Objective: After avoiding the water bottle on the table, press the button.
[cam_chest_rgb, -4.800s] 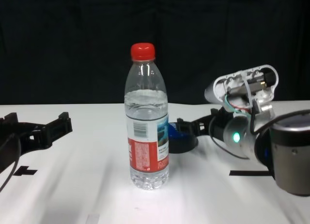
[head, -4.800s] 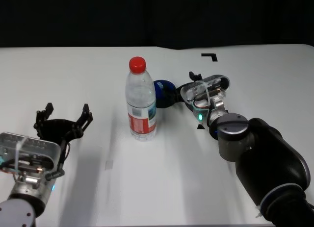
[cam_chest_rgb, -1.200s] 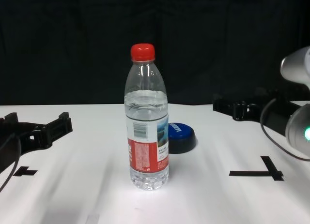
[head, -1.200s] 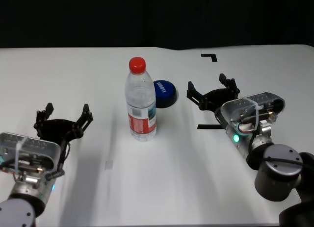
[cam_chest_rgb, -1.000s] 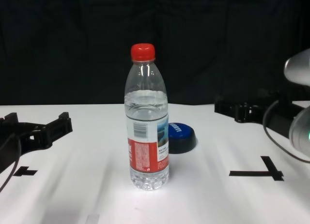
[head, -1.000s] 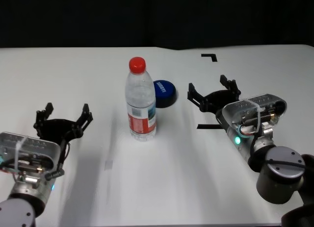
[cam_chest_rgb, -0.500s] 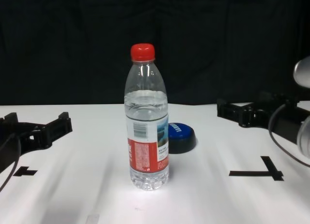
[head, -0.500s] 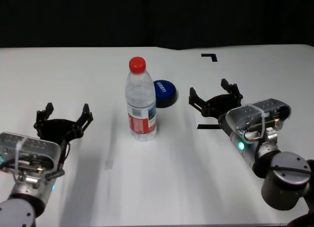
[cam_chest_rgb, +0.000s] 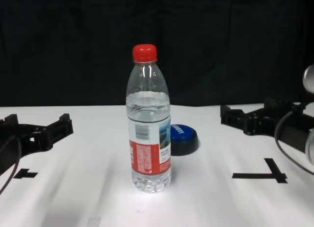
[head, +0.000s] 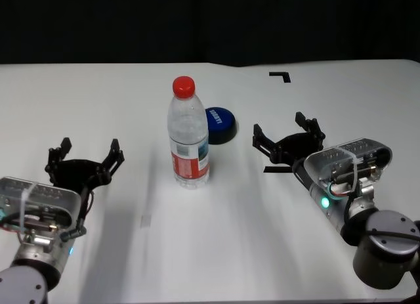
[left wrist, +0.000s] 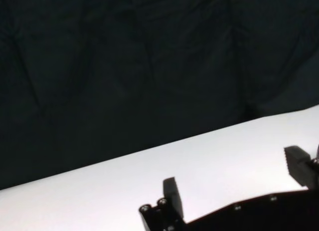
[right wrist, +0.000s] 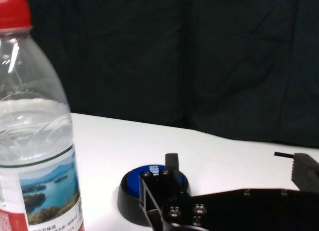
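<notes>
The water bottle (head: 189,136) stands upright at the middle of the white table (head: 98,94), with a red cap and a red, white and blue label. It also shows in the chest view (cam_chest_rgb: 149,124) and the right wrist view (right wrist: 32,126). The blue button (head: 219,123) sits just behind and to the right of the bottle, uncovered, and shows in the chest view (cam_chest_rgb: 182,138). My right gripper (head: 283,129) is open and empty, to the right of the button and apart from it. My left gripper (head: 86,152) is open and empty, parked at the near left.
Black tape marks lie on the table: a corner mark at the far right (head: 281,75), a cross below the right gripper (cam_chest_rgb: 267,175) and one by the left gripper (cam_chest_rgb: 24,174). A dark curtain closes the back.
My right gripper was at the button beside the bottle 4.8 s ago. It has drawn back to the right and toward me, still drifting in the last second. The bottle, button and left arm have not moved.
</notes>
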